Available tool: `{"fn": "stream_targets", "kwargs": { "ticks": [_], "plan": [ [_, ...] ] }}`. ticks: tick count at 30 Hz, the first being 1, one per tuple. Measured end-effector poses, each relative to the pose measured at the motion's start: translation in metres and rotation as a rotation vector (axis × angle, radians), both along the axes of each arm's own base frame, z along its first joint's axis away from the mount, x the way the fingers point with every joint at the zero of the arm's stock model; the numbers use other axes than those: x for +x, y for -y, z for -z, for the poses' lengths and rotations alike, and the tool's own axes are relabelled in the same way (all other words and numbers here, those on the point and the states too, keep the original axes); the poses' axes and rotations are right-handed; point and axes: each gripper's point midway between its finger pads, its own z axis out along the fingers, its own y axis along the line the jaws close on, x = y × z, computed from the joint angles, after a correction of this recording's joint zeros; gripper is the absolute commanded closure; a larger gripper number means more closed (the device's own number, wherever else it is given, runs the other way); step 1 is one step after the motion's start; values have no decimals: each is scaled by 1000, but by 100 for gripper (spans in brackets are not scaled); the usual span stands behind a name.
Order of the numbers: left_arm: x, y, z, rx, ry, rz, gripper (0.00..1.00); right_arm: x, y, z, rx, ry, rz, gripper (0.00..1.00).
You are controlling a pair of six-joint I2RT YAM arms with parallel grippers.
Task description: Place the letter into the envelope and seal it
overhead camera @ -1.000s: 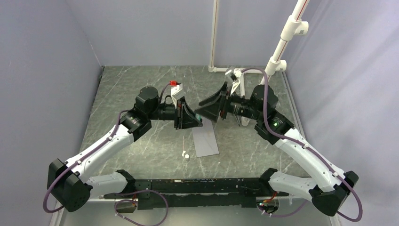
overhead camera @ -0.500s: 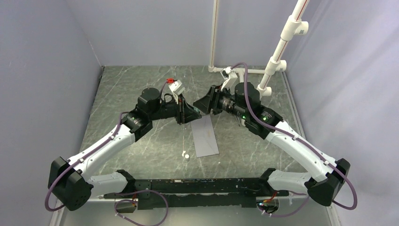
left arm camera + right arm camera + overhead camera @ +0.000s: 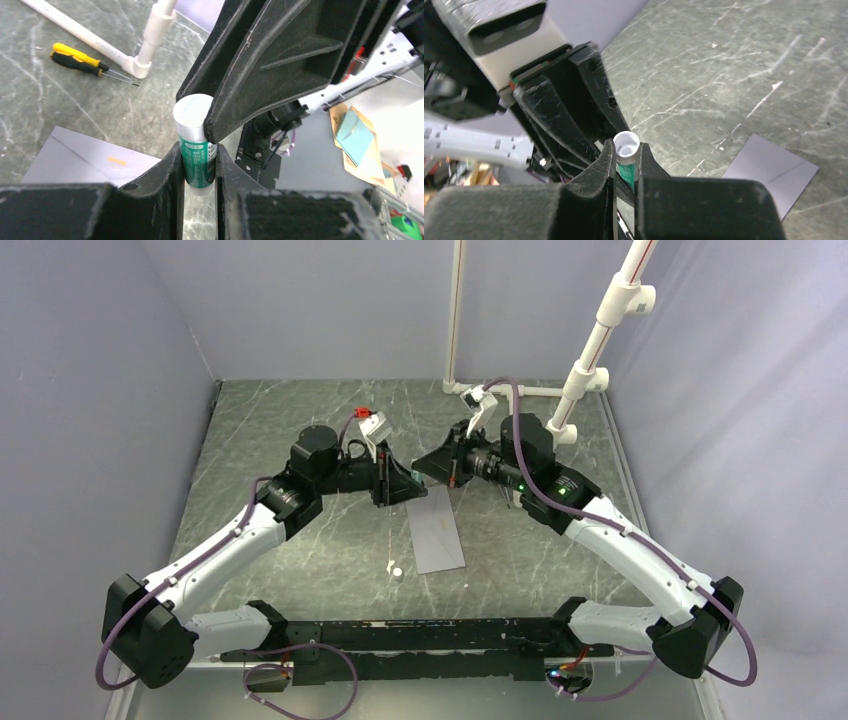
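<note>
A green glue stick [image 3: 198, 160] with a white end [image 3: 627, 147] is held between both grippers above the table. My left gripper [image 3: 199, 167] is shut on its green body. My right gripper [image 3: 625, 156] is shut on its white end, its fingers [image 3: 260, 65] crossing over the left ones. In the top view the two grippers, left [image 3: 400, 484] and right [image 3: 432, 466], meet tip to tip above the far end of the grey envelope [image 3: 437, 531], which lies flat on the table. The envelope [image 3: 85, 160] [image 3: 774, 170] shows in both wrist views. The letter is out of view.
A small white cap-like piece [image 3: 396, 569] lies on the table left of the envelope. A yellow and black screwdriver [image 3: 80, 59] lies by the white pipe frame [image 3: 600, 335] at the back right. Grey walls close in the table.
My right gripper has closed on the white end of the glue stick. The left arm has shifted slightly; the envelope has not moved.
</note>
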Motion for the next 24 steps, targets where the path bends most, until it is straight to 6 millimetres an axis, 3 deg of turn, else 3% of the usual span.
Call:
{"fn": "stream_targets", "kwargs": {
  "ticks": [4,9,12,14,17,18,21,24],
  "plan": [
    [-24,1,-2,-8,-18,138,97,-24,-1,-4,2,102,-182,100],
    [-78,-2,-19,-53,-5,430,98,-83,-2,-23,100,269,-527,100],
    [-99,-6,-29,-84,38,543,98,-101,-1,-32,127,328,-629,100],
    [-101,-6,-30,-90,48,561,97,-103,-2,-34,129,336,-638,99],
    [-98,-6,-31,-90,55,549,98,-98,-3,-34,115,305,-593,63],
    [-95,-6,-30,-88,56,530,98,-94,-4,-34,109,287,-567,56],
    [-83,-5,-27,-75,49,466,98,-80,-6,-35,95,248,-468,52],
    [-72,-3,-23,-55,37,396,98,-65,-6,-33,83,208,-373,57]
  ]
}}
